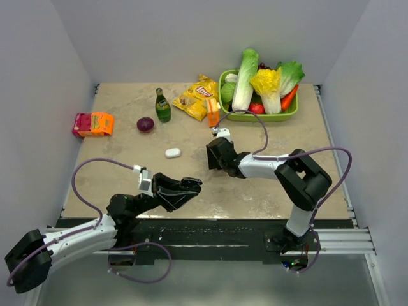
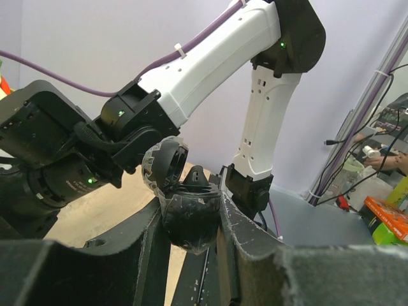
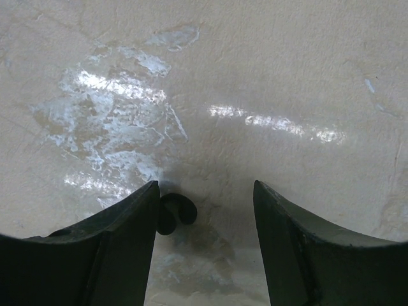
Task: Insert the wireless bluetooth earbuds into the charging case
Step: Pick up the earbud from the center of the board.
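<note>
**Left arm has the case, right arm moving over a loose black bud**

The left gripper (image 2: 191, 220) is clenched on a black charging case (image 2: 188, 207), one finger pressed to each side of it. The case sits upright between them with its lid (image 2: 164, 167) flipped open and tilted back. Something dark pokes up out of the open case, but it's not clear whether that's a bud or just part of the case.

The right gripper (image 3: 205, 188) has its jaws spread apart and isn't grasping anything. It hangs low over the table (image 1: 255, 137), pointing down. A black earbud (image 3: 176, 210) lies on the tabletop right against the inner edge of one finger (image 3: 121, 242), partly tucked behind it. The rest of the gap between the fingers is bare table.

From the top camera, the two grippers are near each other around the middle of the table, the left one closer to the near edge. A small white oval thing (image 1: 173, 152) lies behind the left gripper, to the left of the right one. Along the back there's a red onion (image 1: 145, 124), a green bottle (image 1: 162, 105), a Lay's chip bag (image 1: 197, 97), a pink and orange box (image 1: 93, 123) off to the left, and a green basket (image 1: 255, 118) full of vegetables on the right.
</note>
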### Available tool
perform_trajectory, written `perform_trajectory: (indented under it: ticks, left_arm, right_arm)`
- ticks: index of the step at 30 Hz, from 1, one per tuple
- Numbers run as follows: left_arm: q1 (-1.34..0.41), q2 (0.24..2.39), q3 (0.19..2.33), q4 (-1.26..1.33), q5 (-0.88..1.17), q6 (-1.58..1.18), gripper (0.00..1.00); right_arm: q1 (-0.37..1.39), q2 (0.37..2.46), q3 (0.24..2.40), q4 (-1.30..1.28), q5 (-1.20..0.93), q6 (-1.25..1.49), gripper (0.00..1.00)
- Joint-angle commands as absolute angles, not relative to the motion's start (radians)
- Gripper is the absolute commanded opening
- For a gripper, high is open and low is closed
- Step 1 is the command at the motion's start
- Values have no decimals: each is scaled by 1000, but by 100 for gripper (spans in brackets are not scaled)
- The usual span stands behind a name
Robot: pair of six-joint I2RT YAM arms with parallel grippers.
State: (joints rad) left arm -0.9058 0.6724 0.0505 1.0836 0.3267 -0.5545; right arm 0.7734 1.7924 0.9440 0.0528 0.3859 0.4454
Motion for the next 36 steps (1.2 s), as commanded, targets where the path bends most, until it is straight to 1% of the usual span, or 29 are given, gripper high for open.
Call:
perform_trajectory:
  ticks: [1, 4, 9, 12, 16, 17, 19, 20, 21, 23, 26, 30, 33, 34, 36]
  left_arm:
    - [-910, 672, -77, 1149, 336, -541, 0]
    - [-910, 670, -78, 1149, 337, -543, 0]
    - [-911, 672, -81, 1154, 337, -545, 0]
    - [-911, 667, -80, 1152, 339, -545, 0]
    - [-911, 661, -80, 1149, 337, -543, 0]
    - [-911, 663, -78, 1149, 337, -543, 0]
    - [-911, 663, -84, 1155, 341, -546, 0]
    - [-913, 661, -84, 1157, 341, -549, 0]
    - [-911, 660, -87, 1158, 341, -549, 0]
    - [-911, 653, -91, 1157, 342, -551, 0]
    - [-911, 637, -91, 1141, 341, -549, 0]
    - [-911, 632, -95, 1135, 333, -548, 0]
    - [-911, 647, -97, 1160, 336, -551, 0]
    - [-911, 658, -98, 1166, 336, -551, 0]
    - [-911, 669, -100, 1183, 345, -555, 0]
  right_arm:
    - [779, 1740, 902, -32, 437, 416, 62]
    - [779, 1707, 887, -44, 445, 413, 63]
    - [796, 1544, 815, 44, 394, 431, 63]
    - [804, 1482, 787, 48, 365, 446, 63]
    - [804, 1479, 766, 34, 359, 456, 60]
    - [804, 1485, 759, 34, 359, 459, 55]
    - [804, 1506, 747, 37, 350, 469, 48]
    - [804, 1511, 741, 41, 345, 472, 40]
    - [804, 1512, 727, 52, 342, 483, 36]
    - [805, 1500, 712, 69, 339, 492, 33]
    - [807, 1457, 681, 68, 344, 506, 35]
    - [808, 1430, 666, 42, 334, 514, 33]
    - [808, 1445, 657, 41, 337, 514, 27]
    - [808, 1451, 657, 41, 337, 514, 21]
    - [810, 1462, 655, 48, 327, 517, 15]
